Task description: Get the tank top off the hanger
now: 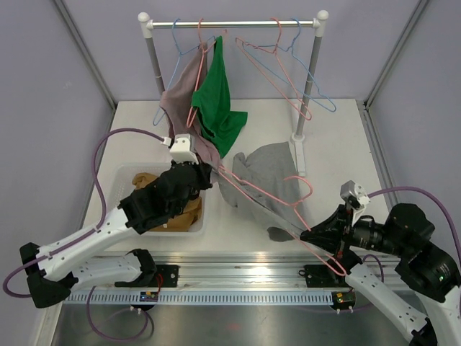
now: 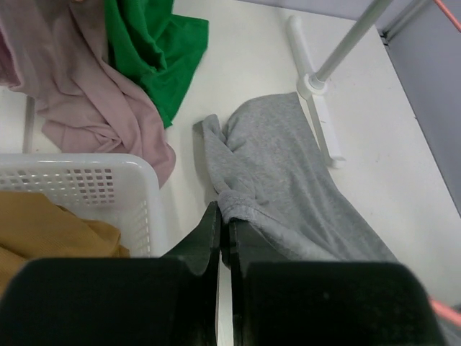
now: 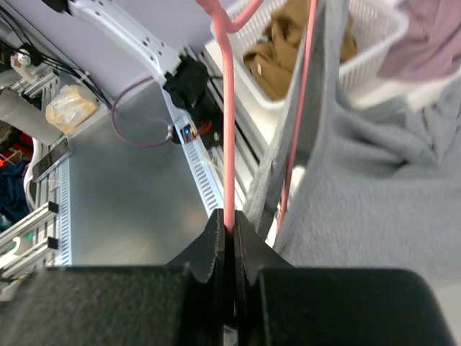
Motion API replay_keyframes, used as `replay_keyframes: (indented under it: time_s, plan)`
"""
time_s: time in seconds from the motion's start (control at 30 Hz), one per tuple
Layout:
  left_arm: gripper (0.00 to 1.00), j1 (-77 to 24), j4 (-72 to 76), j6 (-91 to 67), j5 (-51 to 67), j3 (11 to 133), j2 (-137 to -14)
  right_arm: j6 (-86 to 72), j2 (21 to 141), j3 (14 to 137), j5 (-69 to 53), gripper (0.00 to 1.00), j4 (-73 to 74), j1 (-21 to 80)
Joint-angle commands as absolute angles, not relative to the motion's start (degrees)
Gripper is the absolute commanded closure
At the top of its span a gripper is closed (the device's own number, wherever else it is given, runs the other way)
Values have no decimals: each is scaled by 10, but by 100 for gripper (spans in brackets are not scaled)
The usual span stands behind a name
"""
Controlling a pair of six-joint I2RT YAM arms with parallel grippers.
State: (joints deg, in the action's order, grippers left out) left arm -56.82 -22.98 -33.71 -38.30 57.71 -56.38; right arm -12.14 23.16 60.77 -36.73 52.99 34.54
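We see a grey tank top [image 1: 268, 176], a soft knit with a rolled hem. It lies crumpled near the middle of the bench [image 1: 338, 144], a little toward 3 o'clock. A thin pink wire hanger [image 3: 228, 130] is threaded through it, slanting across the cloth from about 10 o'clock toward 5 o'clock. Its hook curls up on the 3 o'clock side.

The bench is smooth, matt white. Pale lilac panels [image 1: 43, 108] wall it in, and a ribbed metal rail [image 1: 238, 295] runs along the 6 o'clock edge. At 12 o'clock stands a white tubular clothes rack [image 1: 230, 24]. It carries a draped green garment [image 1: 216, 94], a limp mauve garment [image 1: 178, 94] and bare blue and pink wire hangers [image 1: 288, 65]. At 9 o'clock sits a white perforated plastic basket [image 2: 79, 169] holding a crumpled mustard cloth [image 2: 43, 231].

The left claw [image 2: 224, 216] is closed, with barely a slit between its black fingers. It pinches a bunched fold of the tank top's hem just beside the basket's corner, at the cloth's 9 o'clock edge. The right claw [image 3: 229, 223] is clamped tight on the hanger's pink wire at the 5 o'clock end of the tank top. There the grey fabric drapes over the wire just beside its fingers.
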Motion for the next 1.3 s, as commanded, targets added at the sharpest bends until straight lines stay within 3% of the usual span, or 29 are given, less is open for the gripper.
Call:
replay_keyframes:
  time_s: [0.0, 0.17, 0.4, 0.53, 0.63, 0.9, 1.13, 1.17, 1.27]
  plan:
    - [100, -556, -191, -324, -349, 550, -541, -113, 201, 601, -400, 100, 441, 348]
    - [100, -558, -122, -314, -168, 498, -483, -138, 183, 559, -297, 100, 347, 347]
    - [100, -566, -110, -329, -158, 464, -416, -134, 210, 536, -422, 100, 201, 348]
    - [100, -567, -116, -323, -133, 456, -424, -175, 238, 528, -375, 100, 123, 349]
    - [100, -577, -85, -318, -84, 431, -434, -211, 252, 497, -262, 100, 30, 348]
    - [100, -696, 63, -286, -25, 353, -453, -238, 286, 345, -94, 100, -401, 348]
    - [100, -720, -113, -316, -263, 410, -505, -168, 349, 474, 43, 100, -256, 348]
    - [99, -720, -149, -318, -290, 429, -518, -173, 369, 501, 56, 100, -164, 348]
    - [63, -720, -207, -317, -332, 467, -533, -175, 460, 676, 22, 100, 122, 348]
